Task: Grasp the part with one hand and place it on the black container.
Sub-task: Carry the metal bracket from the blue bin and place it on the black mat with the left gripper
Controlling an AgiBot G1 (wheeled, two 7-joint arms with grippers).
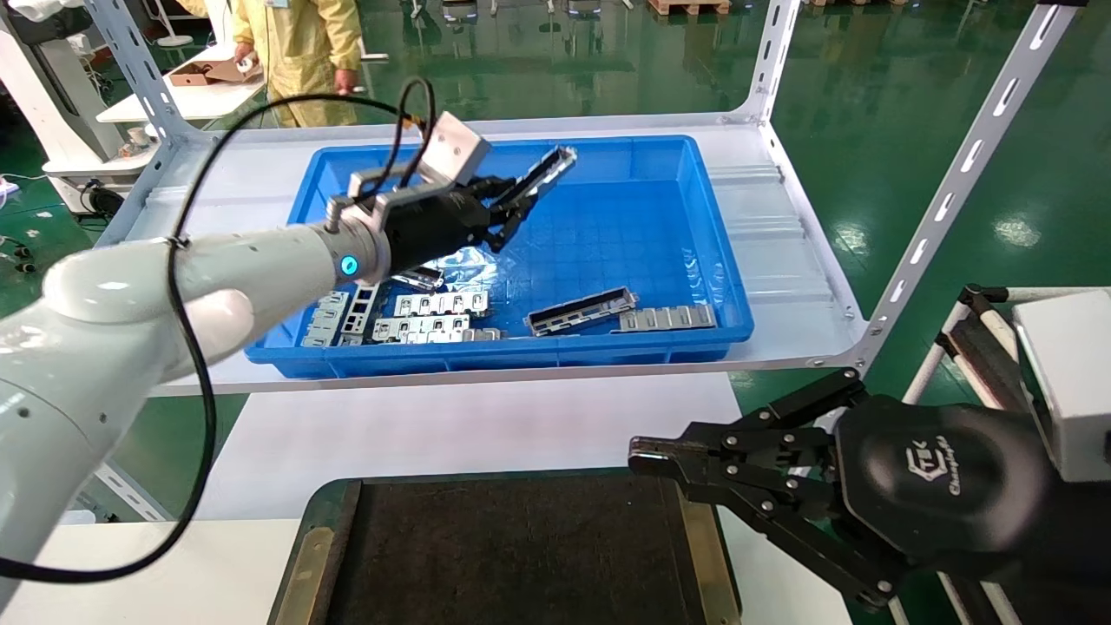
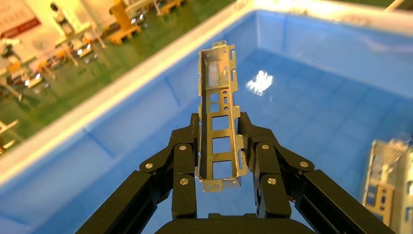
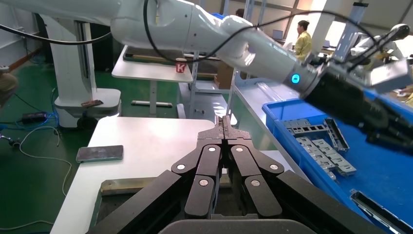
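My left gripper [image 1: 512,204] is shut on the part [image 1: 548,171], a narrow silver channel bar with ladder-like cutouts, and holds it in the air above the blue bin. In the left wrist view the part [image 2: 218,105] sticks out beyond the gripper [image 2: 219,141], clamped by its sides between both fingers. The black container [image 1: 512,555], a flat dark tray with brass side strips, lies at the near edge of the white table, below the bin. My right gripper [image 1: 647,456] is shut and empty, parked over the tray's right edge; the right wrist view shows its fingers [image 3: 225,129] pressed together.
The blue bin [image 1: 694,217] sits on a white shelf [image 1: 798,252] with slotted metal uprights [image 1: 963,174]. Inside lie another channel bar [image 1: 580,311] and several flat silver plates [image 1: 430,314]. A person in yellow [image 1: 299,43] stands behind the shelf. A phone [image 3: 100,153] lies on the white table.
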